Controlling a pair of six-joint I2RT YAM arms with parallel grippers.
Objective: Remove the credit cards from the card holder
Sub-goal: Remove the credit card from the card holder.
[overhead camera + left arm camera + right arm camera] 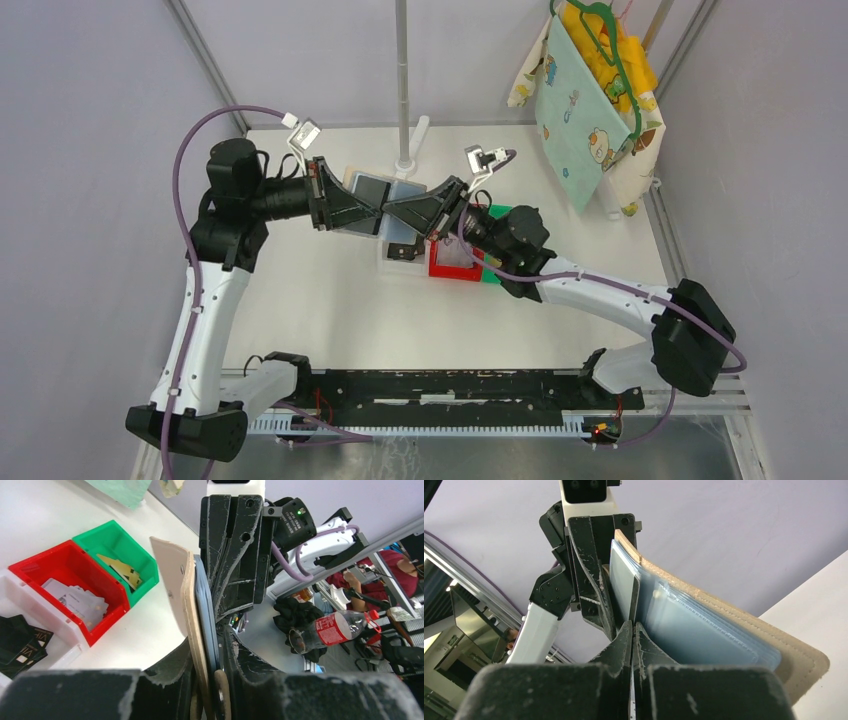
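Observation:
The tan card holder (395, 190) hangs open in the air between both grippers, with its pale blue pockets (694, 630) facing the right wrist camera. My left gripper (372, 212) (207, 637) is shut on the holder's tan edge (192, 605). My right gripper (398, 210) (632, 625) is shut on a thin credit card (634, 597) seen edge-on, standing in the pockets. Black cards (20, 640) lie in the white bin (60, 627), silver-grey cards (75, 600) in the red bin (30, 567), and gold cards (120, 567) in the green bin (147, 572).
The three small bins (455, 268) sit on the table just below the grippers. A metal pole on a white base (404, 100) stands behind them. A hanger with cloth items (590, 100) hangs at the back right.

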